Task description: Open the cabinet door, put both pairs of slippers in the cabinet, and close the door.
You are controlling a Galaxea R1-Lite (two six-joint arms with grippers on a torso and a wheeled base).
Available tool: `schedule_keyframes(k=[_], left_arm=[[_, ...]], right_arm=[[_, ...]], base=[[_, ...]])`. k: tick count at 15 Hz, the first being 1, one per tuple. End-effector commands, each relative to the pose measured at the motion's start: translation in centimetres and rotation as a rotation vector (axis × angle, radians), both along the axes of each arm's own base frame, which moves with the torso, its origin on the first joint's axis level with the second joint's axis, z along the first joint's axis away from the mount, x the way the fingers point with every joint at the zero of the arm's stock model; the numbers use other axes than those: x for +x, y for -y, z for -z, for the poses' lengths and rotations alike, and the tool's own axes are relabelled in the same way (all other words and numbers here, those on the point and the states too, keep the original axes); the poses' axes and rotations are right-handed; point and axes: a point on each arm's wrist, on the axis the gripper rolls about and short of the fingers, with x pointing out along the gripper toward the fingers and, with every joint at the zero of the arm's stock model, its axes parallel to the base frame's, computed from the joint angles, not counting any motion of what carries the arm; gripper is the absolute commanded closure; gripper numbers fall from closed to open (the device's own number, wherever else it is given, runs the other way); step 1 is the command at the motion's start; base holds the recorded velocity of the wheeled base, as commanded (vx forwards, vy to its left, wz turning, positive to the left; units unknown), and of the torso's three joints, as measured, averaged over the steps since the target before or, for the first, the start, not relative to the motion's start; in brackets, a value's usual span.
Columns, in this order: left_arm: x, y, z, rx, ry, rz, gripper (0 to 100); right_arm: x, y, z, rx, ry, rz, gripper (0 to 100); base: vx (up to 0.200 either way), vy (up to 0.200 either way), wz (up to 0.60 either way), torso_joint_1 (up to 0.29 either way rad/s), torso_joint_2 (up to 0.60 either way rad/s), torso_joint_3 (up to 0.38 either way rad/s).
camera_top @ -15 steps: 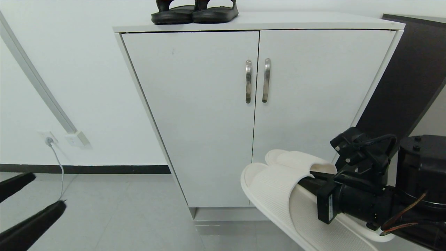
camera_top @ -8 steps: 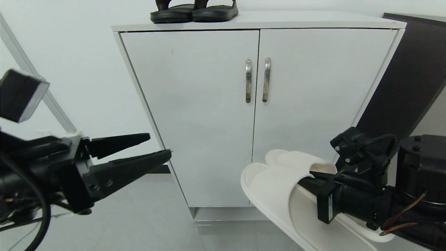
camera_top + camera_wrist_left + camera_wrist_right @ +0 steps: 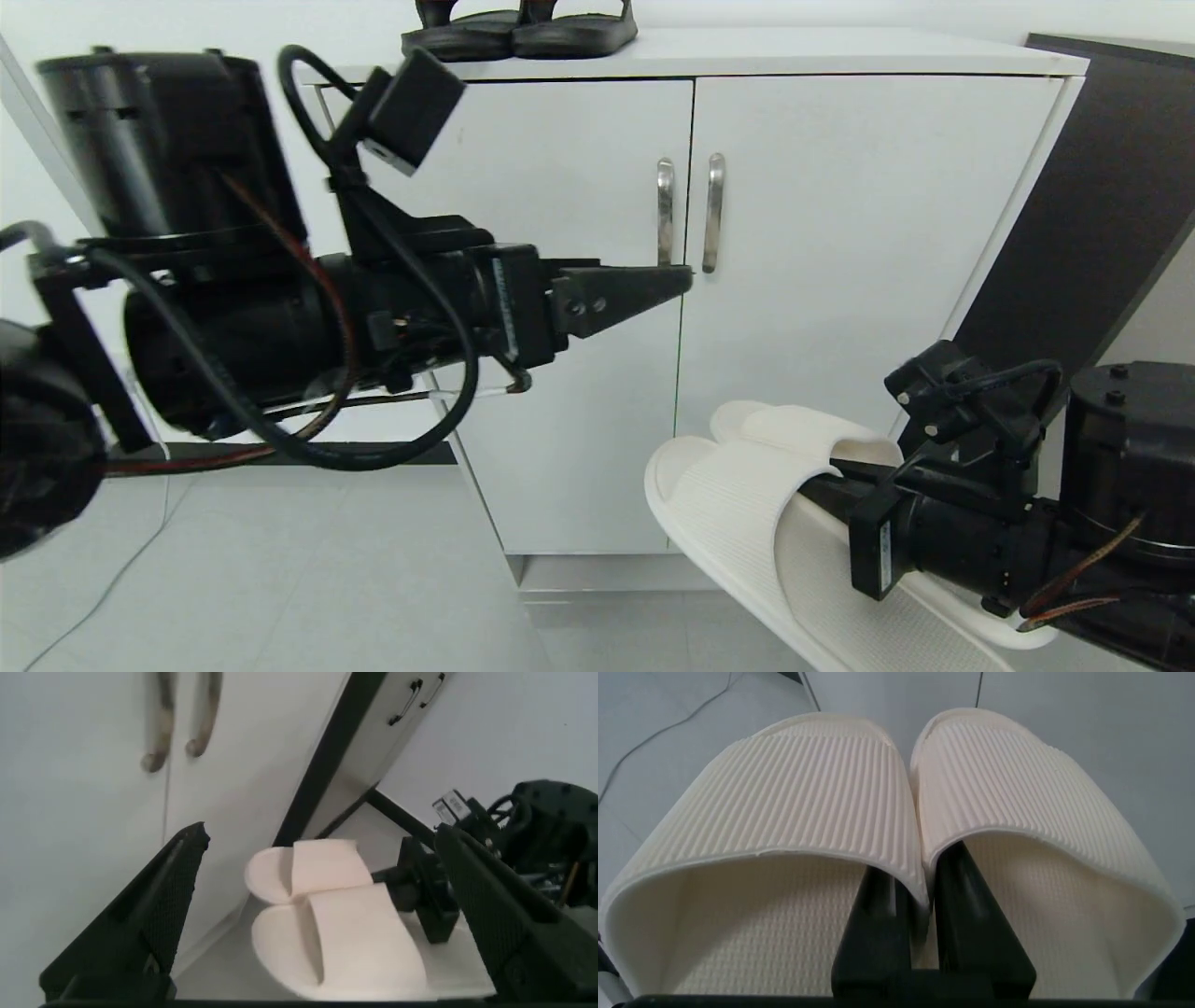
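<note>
The white cabinet [image 3: 840, 233] stands with both doors shut, its two metal handles [image 3: 665, 213] [image 3: 163, 719] side by side at the middle. A pair of black slippers [image 3: 523, 28] rests on its top. My left gripper [image 3: 681, 275] [image 3: 322, 840] is open, level with the lower end of the left handle and just in front of the door. Low on the right, my right gripper [image 3: 822, 485] [image 3: 920, 877] is shut on the pair of white slippers [image 3: 747, 485] [image 3: 896, 793] [image 3: 327, 924], one finger under each strap, pinching the inner sides together.
A dark panel [image 3: 1092, 205] leans to the right of the cabinet. Grey floor [image 3: 327, 579] lies open in front and to the left. The gripper end of my left arm [image 3: 233, 308] covers part of the left cabinet door.
My left arm has risen from the lower left and swung right across the cabinet front to the left handle. The right arm and the white slippers have kept still.
</note>
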Motion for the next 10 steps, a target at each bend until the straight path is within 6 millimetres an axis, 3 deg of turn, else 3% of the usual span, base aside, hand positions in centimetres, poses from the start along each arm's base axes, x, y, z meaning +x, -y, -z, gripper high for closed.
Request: schedule_keyframes(k=[1,5,10], left_arm=[[2.5,2.9,0.3,0.022,-0.034,0.072,0],[4.4,4.7,-0.8,-0.038,-0.062,0.21,0],[7.4,7.3,-0.4,-0.061,-0.073,0.162,0]], right_arm=[[0.0,0.0,0.0,-0.002,0.0,0.001,100],[0.1,0.0,0.1,-0.001,-0.001,0.003,100],[0.0,0.1,-0.1,0.003,0.003,0.004,100]], base=[[0.0,0.0,0.0,0.0,0.0,0.0],[0.0,0.0,0.0,0.0,0.0,0.0],[0.0,0.0,0.0,0.0,0.0,0.0]])
